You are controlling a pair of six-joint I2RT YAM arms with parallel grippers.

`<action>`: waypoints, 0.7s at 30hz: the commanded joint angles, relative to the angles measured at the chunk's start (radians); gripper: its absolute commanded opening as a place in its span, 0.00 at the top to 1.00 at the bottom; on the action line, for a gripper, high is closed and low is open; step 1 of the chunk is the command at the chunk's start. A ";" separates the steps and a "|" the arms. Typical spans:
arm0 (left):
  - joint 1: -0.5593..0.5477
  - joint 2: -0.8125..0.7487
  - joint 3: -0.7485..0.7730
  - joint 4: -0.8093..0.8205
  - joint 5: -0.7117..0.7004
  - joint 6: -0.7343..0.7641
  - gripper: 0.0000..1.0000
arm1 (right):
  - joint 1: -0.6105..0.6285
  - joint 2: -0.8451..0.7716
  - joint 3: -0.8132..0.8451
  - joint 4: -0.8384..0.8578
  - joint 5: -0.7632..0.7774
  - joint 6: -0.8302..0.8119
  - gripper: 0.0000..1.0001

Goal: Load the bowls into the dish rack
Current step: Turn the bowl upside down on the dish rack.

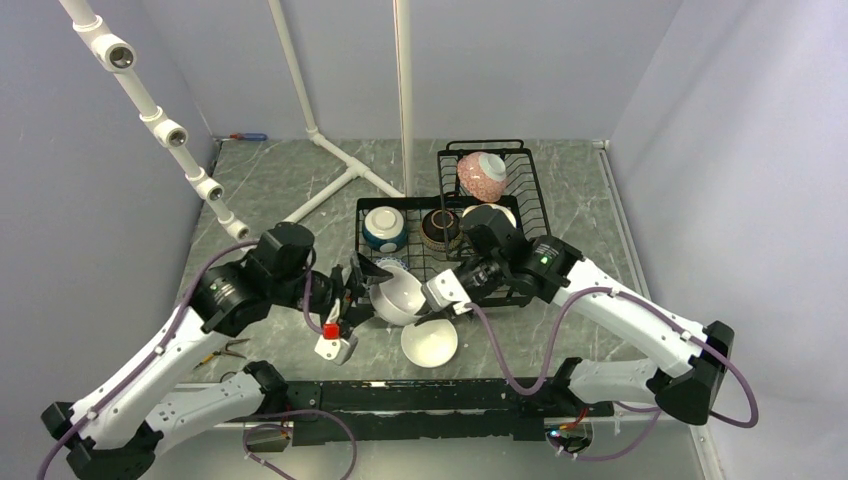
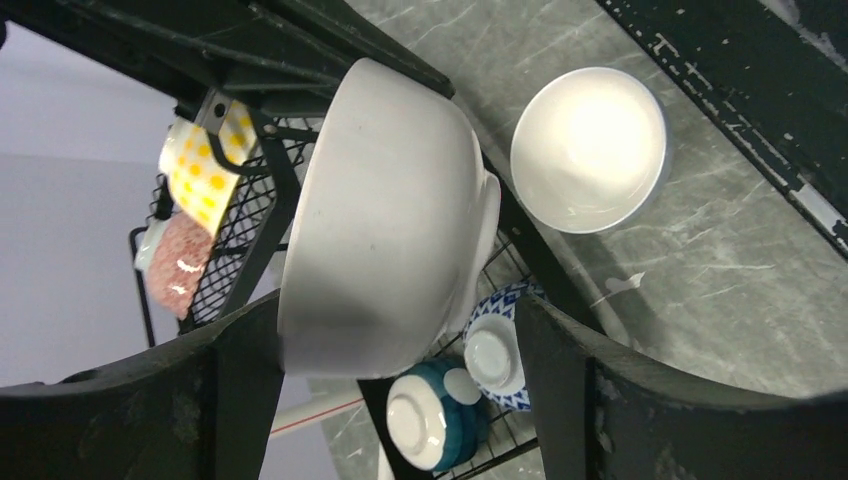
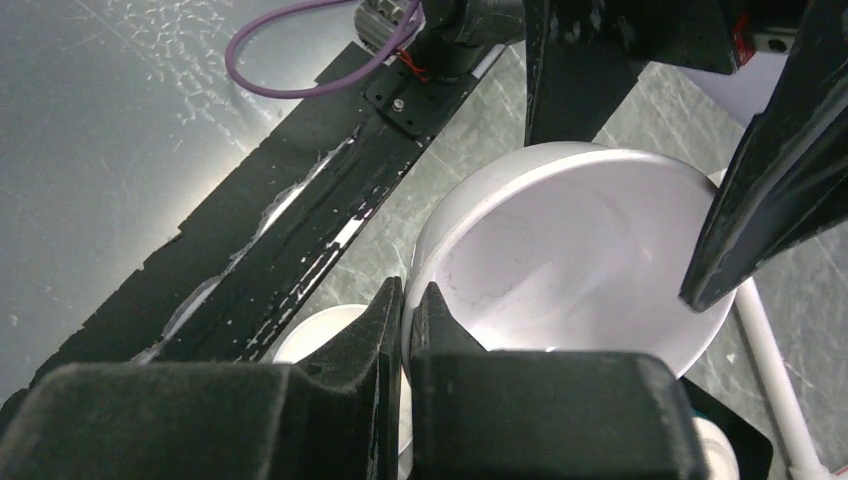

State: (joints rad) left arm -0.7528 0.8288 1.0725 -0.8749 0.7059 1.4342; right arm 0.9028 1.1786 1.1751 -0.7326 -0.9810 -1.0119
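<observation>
The right end effector [image 3: 408,300] is pinching the rim of a plain white bowl [image 1: 398,295], fingers drawn together on it, holding the bowl tilted at the near left edge of the black dish rack [image 1: 520,165]. The left end effector [image 1: 366,293] is straddling the same bowl with its fingers spread apart, one on each side. A second white bowl [image 1: 429,342] is sitting upright on the counter [image 1: 280,180] just in front, while a teal-and-white bowl [image 1: 384,228], a brown bowl [image 1: 439,229] and a pink-patterned bowl [image 1: 482,176] are resting in the rack, the pink one in the raised basket.
</observation>
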 commanded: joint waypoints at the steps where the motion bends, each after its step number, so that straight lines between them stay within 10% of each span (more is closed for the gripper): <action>1: -0.007 0.025 -0.004 0.056 0.119 0.042 0.17 | -0.003 0.006 0.063 0.028 -0.061 -0.017 1.00; 14: -0.182 0.066 -0.062 0.144 0.008 0.050 0.23 | -0.002 0.039 0.091 0.037 -0.098 0.021 1.00; 21: -0.223 0.102 -0.006 0.034 -0.114 0.079 0.69 | -0.004 0.065 0.129 -0.010 -0.095 0.007 1.00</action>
State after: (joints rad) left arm -0.9524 0.9184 1.0233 -0.7898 0.6323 1.4624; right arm 0.9077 1.2507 1.2369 -0.7692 -1.0416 -0.9928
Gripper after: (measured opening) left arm 0.493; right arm 0.043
